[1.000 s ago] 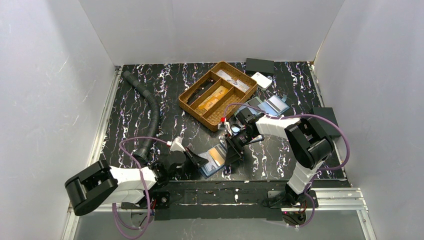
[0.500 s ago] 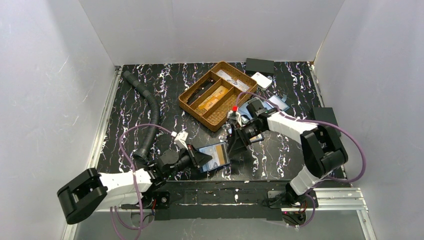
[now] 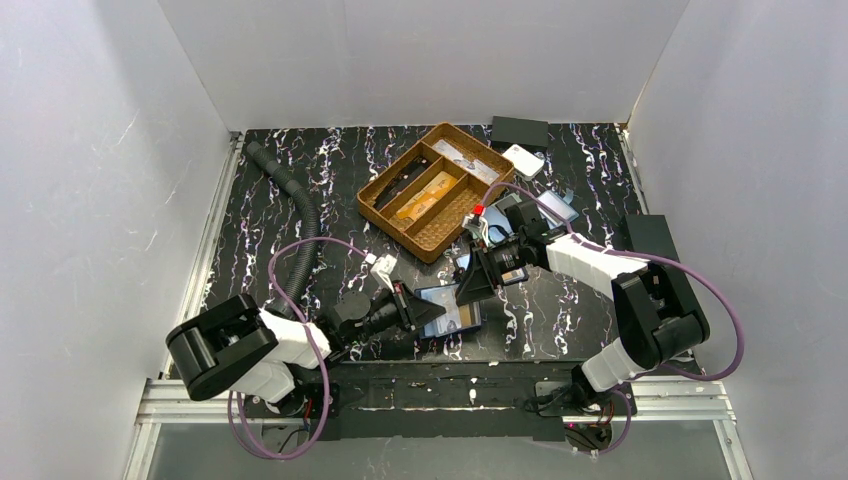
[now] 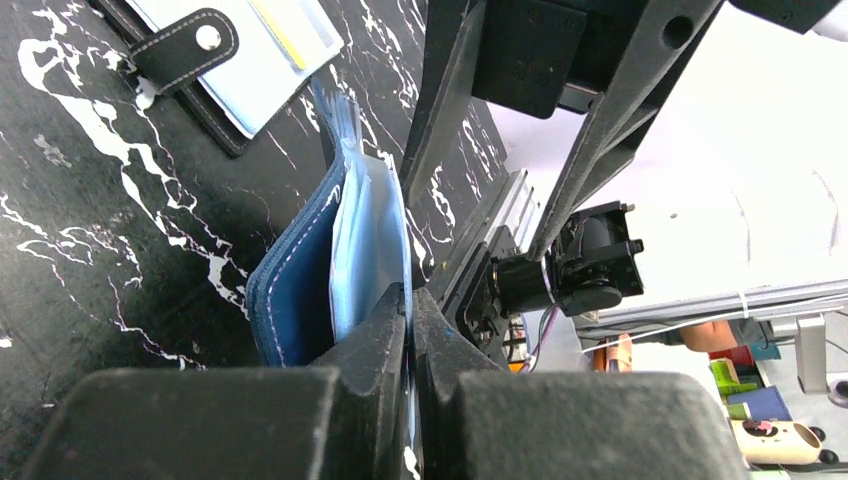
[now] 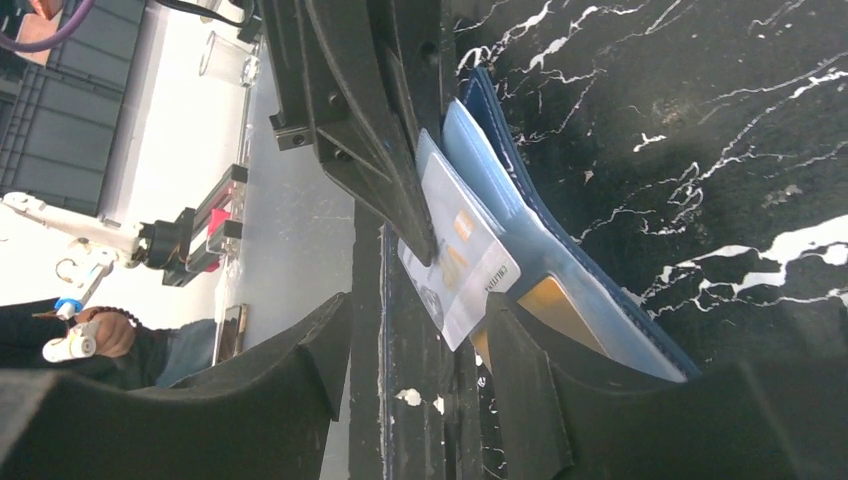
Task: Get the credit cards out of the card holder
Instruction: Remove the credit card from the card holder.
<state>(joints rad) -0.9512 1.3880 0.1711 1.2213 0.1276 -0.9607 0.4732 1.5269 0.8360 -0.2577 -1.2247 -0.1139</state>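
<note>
My left tool [image 4: 410, 300] gripped the card holder [image 4: 290, 280]; my open right tool [image 5: 418, 325] faced the card [image 5: 460, 262] sticking out toward it

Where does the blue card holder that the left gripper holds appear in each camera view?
Top external: card holder low centre, near the front edge.
Left wrist: card holder centre, seen edge-on.
Right wrist: card holder centre, a pale card sticking out.
Shared landmark: black marbled table.

White arms [image 3: 590, 262], black joints [image 3: 655, 310] — purple cables [image 3: 300, 255]
</note>
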